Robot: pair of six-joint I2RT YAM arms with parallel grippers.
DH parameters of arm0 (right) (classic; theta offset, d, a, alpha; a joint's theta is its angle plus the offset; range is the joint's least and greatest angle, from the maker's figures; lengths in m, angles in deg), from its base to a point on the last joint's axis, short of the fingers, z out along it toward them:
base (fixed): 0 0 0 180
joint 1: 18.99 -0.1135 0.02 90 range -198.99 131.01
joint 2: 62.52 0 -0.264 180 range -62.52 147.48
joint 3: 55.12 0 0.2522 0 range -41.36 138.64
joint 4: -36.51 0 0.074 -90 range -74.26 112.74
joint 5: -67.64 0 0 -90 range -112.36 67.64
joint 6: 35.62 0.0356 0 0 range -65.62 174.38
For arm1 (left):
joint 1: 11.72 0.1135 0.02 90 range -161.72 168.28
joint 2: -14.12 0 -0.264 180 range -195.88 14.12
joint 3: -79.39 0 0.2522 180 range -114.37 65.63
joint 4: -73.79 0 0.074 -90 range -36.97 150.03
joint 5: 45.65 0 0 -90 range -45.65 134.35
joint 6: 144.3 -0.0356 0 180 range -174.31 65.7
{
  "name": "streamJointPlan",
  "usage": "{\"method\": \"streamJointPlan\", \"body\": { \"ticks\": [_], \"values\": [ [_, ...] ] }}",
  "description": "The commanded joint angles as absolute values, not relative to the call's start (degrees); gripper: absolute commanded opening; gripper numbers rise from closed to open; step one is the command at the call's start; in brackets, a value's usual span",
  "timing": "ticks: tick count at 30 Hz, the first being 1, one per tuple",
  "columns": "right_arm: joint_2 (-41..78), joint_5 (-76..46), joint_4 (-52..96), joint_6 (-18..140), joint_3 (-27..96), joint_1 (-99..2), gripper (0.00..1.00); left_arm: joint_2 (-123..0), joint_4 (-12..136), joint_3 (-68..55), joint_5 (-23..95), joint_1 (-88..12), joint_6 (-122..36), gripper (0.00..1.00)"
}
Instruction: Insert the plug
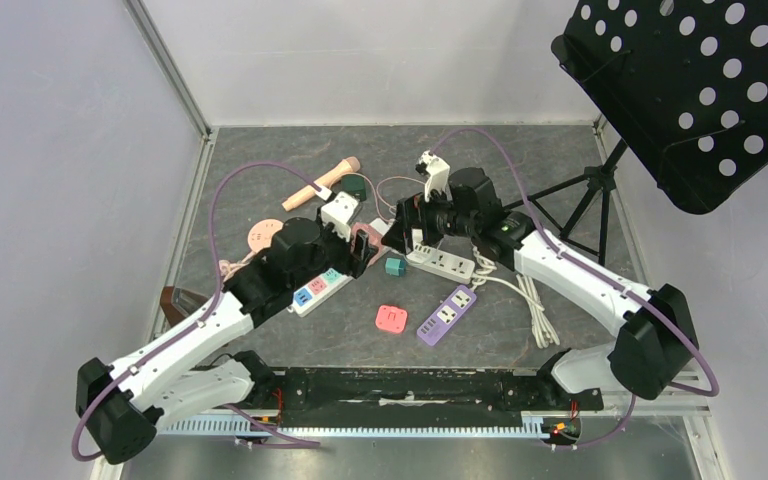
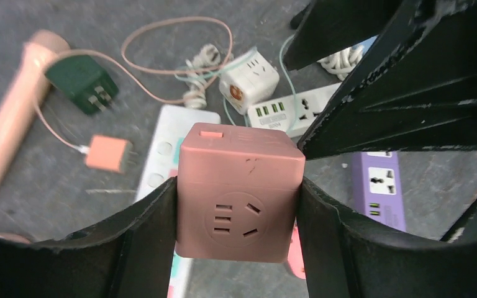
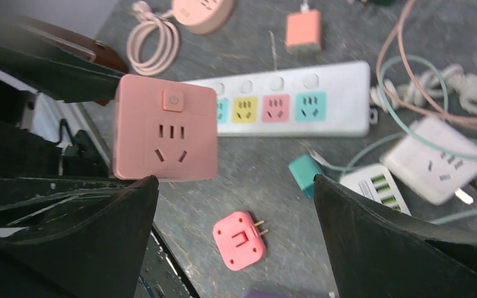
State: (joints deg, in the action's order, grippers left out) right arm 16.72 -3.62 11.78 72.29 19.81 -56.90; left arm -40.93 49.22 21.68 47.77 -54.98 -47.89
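My left pincer [image 2: 237,214] clamps the pink cube [image 2: 242,155] by its sides, clear of the worktop [image 2: 68,198] mid-scene. One socket face is turned to my right pincer [image 3: 234,181], which gapes wide and empty, ready, I judge, to take the cube. The cube's back is hidden. The flat pink plug [image 3: 240,239] lies below.

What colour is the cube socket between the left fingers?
The cube socket is salmon pink all over, button included; it shows best in the left wrist view.
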Motion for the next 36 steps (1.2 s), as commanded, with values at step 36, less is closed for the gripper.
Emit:
{"method": "streamJointPlan", "body": {
  "ticks": [36],
  "values": [
    [18.6, -6.6, 14.9, 70.1, 30.6, -63.4, 0.98, -37.6, 64.3, 19.3, 38.3, -55.1, -71.9, 0.02]
  ]
}}
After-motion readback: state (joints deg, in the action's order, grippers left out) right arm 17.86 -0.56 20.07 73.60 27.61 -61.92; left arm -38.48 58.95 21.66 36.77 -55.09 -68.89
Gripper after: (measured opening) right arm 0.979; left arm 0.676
